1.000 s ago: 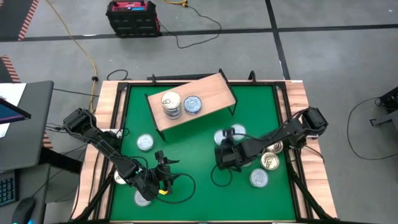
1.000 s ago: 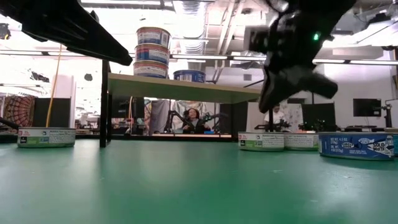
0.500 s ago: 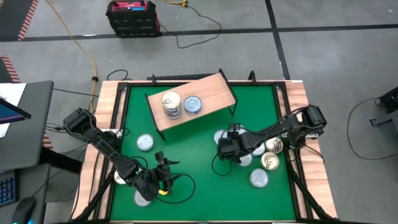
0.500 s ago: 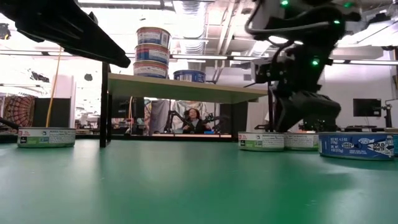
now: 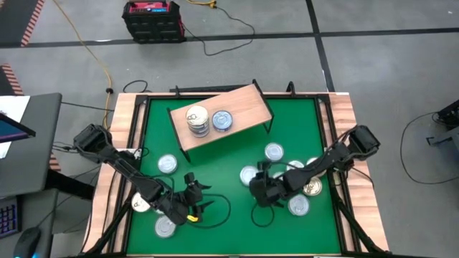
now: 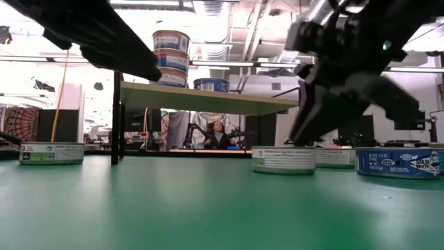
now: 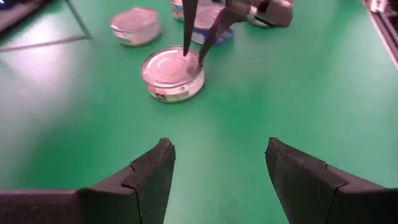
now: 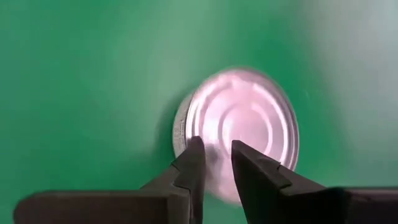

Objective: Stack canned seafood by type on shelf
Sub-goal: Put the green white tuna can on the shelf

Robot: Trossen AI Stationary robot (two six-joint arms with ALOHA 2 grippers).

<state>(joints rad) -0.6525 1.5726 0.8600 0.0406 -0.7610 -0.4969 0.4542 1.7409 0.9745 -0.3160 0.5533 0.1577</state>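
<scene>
Right wrist view: a silver-lidded tin [image 8: 239, 127] lies flat on the green table [image 8: 74, 74], directly under the right gripper [image 8: 215, 163].

The tin has no long axis, so any approach angle serves. The right gripper's fingers [image 8: 189, 168] stand nearly together over its lid, gripping nothing; I judge they must spread past the rim first. The left gripper [image 5: 192, 204] hovers well apart, jaws spread and empty. The shelf [image 5: 244, 100] stands beyond, already carrying a stack [image 5: 197, 120] and a single can [image 5: 222, 120].

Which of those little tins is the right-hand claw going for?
The silver-topped tin standing apart, left of the right-side cluster. The right gripper has its nearly closed fingertips over that tin's lid; the other tins lie clear of it.
</scene>
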